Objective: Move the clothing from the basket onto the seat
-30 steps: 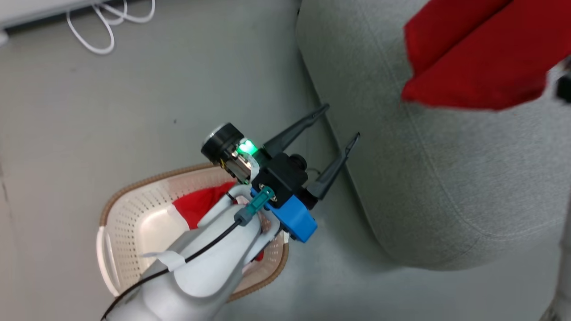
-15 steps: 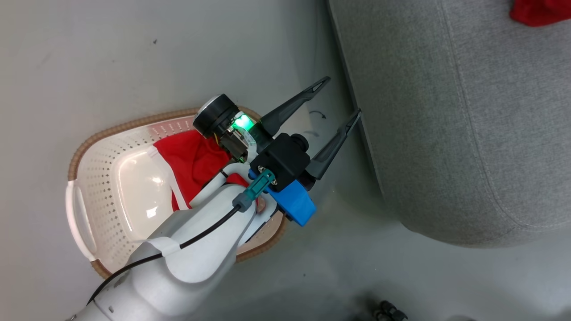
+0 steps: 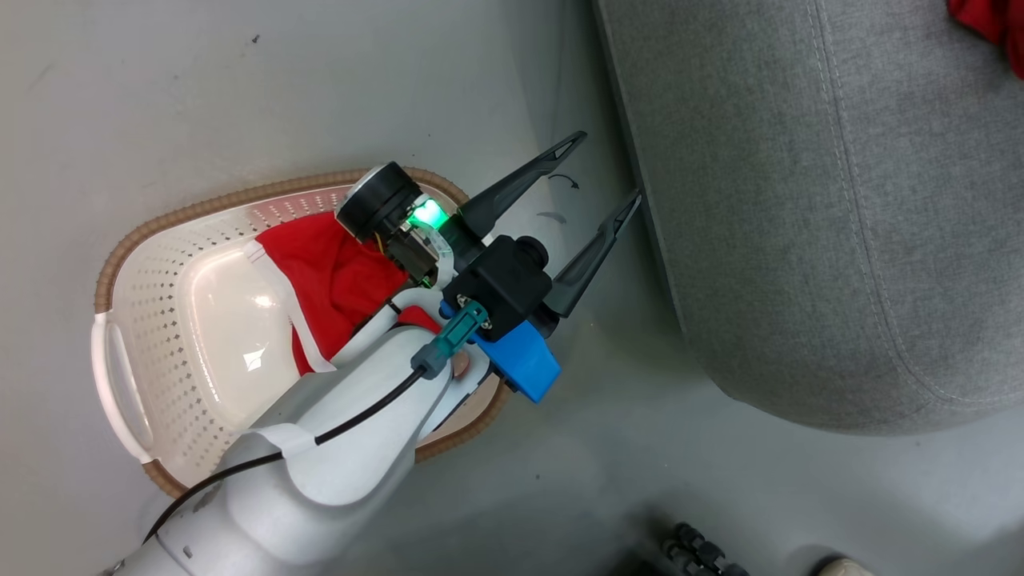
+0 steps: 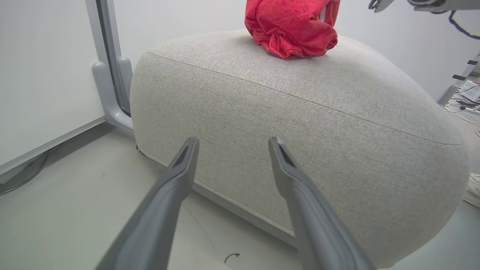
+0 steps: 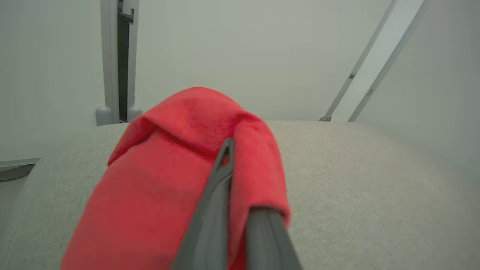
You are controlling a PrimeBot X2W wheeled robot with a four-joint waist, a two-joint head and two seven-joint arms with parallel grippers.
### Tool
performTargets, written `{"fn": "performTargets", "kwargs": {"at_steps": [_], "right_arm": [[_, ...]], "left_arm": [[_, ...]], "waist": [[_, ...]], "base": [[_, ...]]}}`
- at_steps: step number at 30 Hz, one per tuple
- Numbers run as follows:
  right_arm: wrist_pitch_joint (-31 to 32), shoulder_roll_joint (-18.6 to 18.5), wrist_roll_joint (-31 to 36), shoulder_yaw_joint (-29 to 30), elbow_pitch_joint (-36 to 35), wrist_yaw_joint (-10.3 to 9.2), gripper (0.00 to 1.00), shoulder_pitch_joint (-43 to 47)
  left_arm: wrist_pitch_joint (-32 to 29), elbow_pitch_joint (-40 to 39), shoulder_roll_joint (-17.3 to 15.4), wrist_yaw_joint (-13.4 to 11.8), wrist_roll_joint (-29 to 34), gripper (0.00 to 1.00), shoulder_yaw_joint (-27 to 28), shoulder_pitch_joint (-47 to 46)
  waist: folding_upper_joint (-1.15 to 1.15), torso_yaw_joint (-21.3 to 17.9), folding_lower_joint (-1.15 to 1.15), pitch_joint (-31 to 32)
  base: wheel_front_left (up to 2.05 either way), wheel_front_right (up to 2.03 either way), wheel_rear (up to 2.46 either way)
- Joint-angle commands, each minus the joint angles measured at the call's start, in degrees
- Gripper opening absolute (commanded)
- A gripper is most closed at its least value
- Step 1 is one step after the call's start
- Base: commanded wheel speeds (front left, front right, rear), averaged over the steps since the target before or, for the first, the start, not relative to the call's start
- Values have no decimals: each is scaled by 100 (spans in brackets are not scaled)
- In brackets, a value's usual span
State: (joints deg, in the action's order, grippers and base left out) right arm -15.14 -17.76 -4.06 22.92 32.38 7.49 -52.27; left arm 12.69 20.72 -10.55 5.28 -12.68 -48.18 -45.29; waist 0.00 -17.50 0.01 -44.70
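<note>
The cream basket (image 3: 128,384) stands on the floor at the left, with one red piece of clothing (image 3: 336,276) lying in it, partly hidden by my left arm. My left gripper (image 3: 604,172) is open and empty, above the floor between the basket and the grey seat (image 3: 800,200). In the left wrist view the left gripper (image 4: 233,142) points at the seat's (image 4: 300,112) side. My right gripper (image 5: 227,150) is shut on a second red garment (image 5: 168,180), whose bunched lower end (image 4: 292,26) rests on the seat top (image 5: 356,180). A bit of it shows at the corner (image 3: 992,24).
Grey floor lies between basket and seat, with a small black mark (image 3: 564,180). A white frame post (image 4: 112,90) stands behind the seat. Cables (image 4: 465,108) and a shoe (image 4: 473,189) lie on the floor to its right. A dark wheeled part (image 3: 704,552) shows at the bottom edge.
The head camera has swung, so the basket shows more fully and the held red garment has slid to the top right corner. The left gripper stays open over the basket's edge.
</note>
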Motion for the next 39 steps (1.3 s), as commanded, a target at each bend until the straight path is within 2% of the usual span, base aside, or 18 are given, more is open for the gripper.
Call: {"fn": "performTargets", "kwargs": {"at_steps": [1, 5, 6, 7, 14, 24, 33, 39], "right_arm": [[-3, -12, -86, 6, 218, 1, 0, 29], [-2, -47, -170, -47, 483, 1, 2, -31], [-2, -46, -175, -59, 509, 1, 49, 11], [-2, -46, -185, -82, 527, 1, 100, 60], [-1, 0, -167, -240, 451, 1, 100, 413], [-2, 263, -117, -169, -351, 1, 100, 1719], [-2, 636, -203, -552, -1454, 1, 100, 2807], [-2, 817, -270, -1103, -1977, 2, 100, 3207]], "left_arm": [[2, -25, -32, -15, -28, 100, 3, -81], [6, -23, -44, -31, -55, 100, -2, -102], [13, -8, -40, -37, -68, 100, -6, -98], [26, -1, -29, -50, -78, 100, -7, -92], [118, 77, 25, -119, -165, 100, 37, 63], [249, 255, 76, -342, -473, 100, 357, 569], [255, -121, 33, -634, -694, 100, 1266, 1477], [255, -285, 22, -655, -662, 100, 1969, 2007]], "waist": [[0, -3, -1, -8], [0, 1, -1, -9], [0, 3, -1, 16], [0, 6, -1, 50], [0, 4, -1, 426], [0, 108, -1, 1458], [0, 451, -1, 2440], [0, 820, -1, 2844]], "base": [[0, 0, 0], [0, 0, 0], [0, 0, 0], [0, 0, 0], [0, 0, 0], [0, 0, 0], [0, 0, 0], [0, 0, 0]]}}
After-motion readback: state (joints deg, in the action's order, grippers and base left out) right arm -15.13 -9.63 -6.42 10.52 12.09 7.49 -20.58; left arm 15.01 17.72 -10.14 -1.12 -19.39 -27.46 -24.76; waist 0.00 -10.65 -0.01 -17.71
